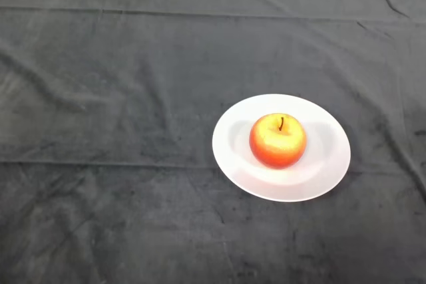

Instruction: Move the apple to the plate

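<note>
Dark grey cloth [120, 98] covers the whole table, filling nearly all of the head view. Its fabric looks soft and slightly napped, with long shallow creases running across it from side to side, one high up and one lower down, and a few diagonal wrinkles toward the upper right corner. A thin pale strip shows along the very top edge, beyond the far side of the cloth.

Right of centre on the cloth lies a round white plate [326, 164], smooth and glossy, flat on the fabric. On the plate, close to its middle and a little toward its left side, sits a round apple with red-orange skin and a yellow patch near the top [277, 141]. The apple stands upright, its short dark stem pointing up from the dimple at its crown. It rests wholly within the plate's rim, with bare white plate showing all around it and a soft shadow beneath it.

No part of the robot appears, so nothing can be said about its fingers.
</note>
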Available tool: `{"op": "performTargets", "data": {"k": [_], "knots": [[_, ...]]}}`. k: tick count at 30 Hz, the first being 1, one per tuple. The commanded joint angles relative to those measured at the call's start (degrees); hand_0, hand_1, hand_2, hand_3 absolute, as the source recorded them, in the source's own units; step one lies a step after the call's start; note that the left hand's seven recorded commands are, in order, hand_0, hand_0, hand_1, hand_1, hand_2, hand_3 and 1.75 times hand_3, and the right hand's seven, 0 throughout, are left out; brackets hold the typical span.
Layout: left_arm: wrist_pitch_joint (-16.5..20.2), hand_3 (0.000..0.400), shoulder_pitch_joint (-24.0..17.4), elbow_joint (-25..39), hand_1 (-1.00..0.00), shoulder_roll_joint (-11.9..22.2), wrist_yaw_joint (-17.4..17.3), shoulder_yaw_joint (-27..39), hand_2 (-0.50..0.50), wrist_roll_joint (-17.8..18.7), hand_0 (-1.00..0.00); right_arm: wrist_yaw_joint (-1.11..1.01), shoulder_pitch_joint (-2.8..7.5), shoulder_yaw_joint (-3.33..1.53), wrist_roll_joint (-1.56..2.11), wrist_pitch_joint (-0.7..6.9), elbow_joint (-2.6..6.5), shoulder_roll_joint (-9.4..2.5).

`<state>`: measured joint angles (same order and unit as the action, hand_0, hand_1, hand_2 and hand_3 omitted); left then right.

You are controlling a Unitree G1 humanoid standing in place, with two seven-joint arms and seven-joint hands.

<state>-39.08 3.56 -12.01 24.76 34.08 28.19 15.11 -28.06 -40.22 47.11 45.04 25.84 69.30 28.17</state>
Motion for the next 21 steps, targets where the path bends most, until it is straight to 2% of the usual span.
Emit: {"op": "performTargets", "data": {"k": [1, 21], "knots": [[-0.9, 0.0, 2.2, -3.2, 0.0, -0.7, -0.6, 3.1, 0.0, -0.6, 0.0, 0.13, -1.38, 0.69, 1.49, -0.21, -1.63, 1.53], [-1.1, 0.0, 2.8, -4.3, 0.0, -1.0, -1.2, 3.3, 0.0, -0.9, 0.0, 0.12, -1.38, 0.68, 1.49, -0.21, -1.62, 1.54]]}}
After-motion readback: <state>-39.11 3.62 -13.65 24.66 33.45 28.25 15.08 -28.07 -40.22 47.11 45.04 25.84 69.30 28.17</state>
